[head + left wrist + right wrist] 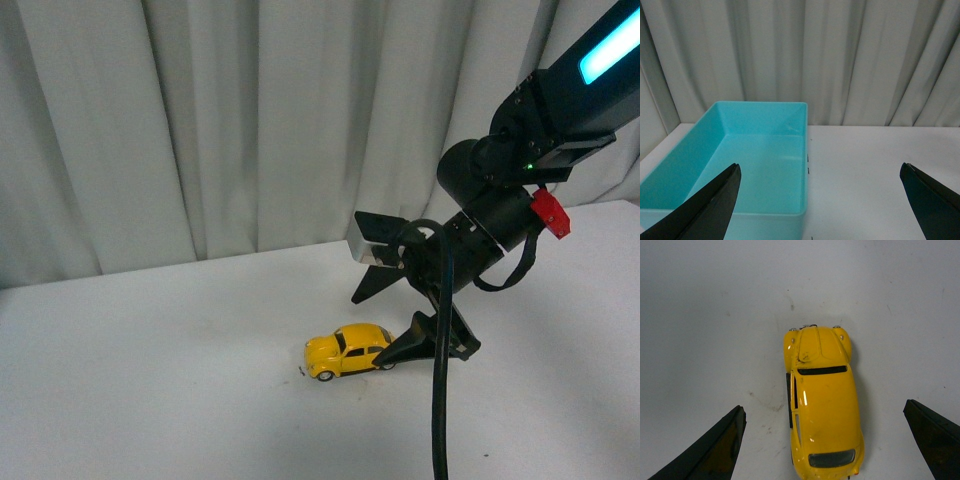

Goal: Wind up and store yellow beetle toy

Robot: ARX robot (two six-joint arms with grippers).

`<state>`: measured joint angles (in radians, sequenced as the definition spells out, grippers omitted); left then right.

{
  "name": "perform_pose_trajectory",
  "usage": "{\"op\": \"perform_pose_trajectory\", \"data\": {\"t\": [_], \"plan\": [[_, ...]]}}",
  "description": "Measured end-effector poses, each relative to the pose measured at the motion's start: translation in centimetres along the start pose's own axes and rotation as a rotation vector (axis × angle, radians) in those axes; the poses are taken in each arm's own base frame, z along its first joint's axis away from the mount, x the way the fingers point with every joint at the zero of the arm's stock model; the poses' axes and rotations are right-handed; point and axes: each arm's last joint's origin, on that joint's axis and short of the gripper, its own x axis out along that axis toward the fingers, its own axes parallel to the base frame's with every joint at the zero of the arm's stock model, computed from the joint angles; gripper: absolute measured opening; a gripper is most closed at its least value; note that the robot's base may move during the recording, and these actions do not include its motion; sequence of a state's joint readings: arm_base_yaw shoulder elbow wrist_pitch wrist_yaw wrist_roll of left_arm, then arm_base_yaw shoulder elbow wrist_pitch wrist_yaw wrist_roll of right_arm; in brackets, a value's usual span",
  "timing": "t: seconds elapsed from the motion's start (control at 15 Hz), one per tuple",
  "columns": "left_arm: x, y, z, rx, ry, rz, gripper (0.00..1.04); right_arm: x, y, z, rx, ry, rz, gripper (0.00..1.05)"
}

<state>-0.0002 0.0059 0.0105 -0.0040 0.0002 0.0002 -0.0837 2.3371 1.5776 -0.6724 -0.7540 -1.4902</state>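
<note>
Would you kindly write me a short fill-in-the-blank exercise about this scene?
The ____ beetle toy stands on the white table.
The right gripper above it is ____.
The turquoise bin before the left gripper is ____.
Missing words: yellow, open, empty.

Soft, even, rather dim light with a cool cast.
Small glints sit on the yellow beetle toy [822, 405], which casts a faint shadow on the worktop [150, 380]. The fingertips [715, 450] of the right gripper [824, 405] look sharp.
</note>
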Motion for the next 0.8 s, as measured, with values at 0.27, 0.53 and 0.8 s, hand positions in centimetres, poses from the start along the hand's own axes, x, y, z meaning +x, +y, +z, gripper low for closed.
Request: {"op": "perform_pose_trajectory", "data": {"t": [0.27, 0.53, 0.8], "plan": [[0.0, 0.0, 0.0, 0.0, 0.0, 0.001, 0.98, 2.4, -1.1, 0.2, -0.068, 0.047, 0.062, 0.98], [0.0, 0.0, 0.0, 0.0, 0.0, 0.001, 0.98, 3.5, -1.1, 0.6, -0.088, 0.073, 0.093, 0.86], [0.0, 0.0, 0.0, 0.0, 0.0, 0.001, 0.98, 3.7, -1.1, 0.7, -0.096, 0.089, 0.097, 0.46]]}}
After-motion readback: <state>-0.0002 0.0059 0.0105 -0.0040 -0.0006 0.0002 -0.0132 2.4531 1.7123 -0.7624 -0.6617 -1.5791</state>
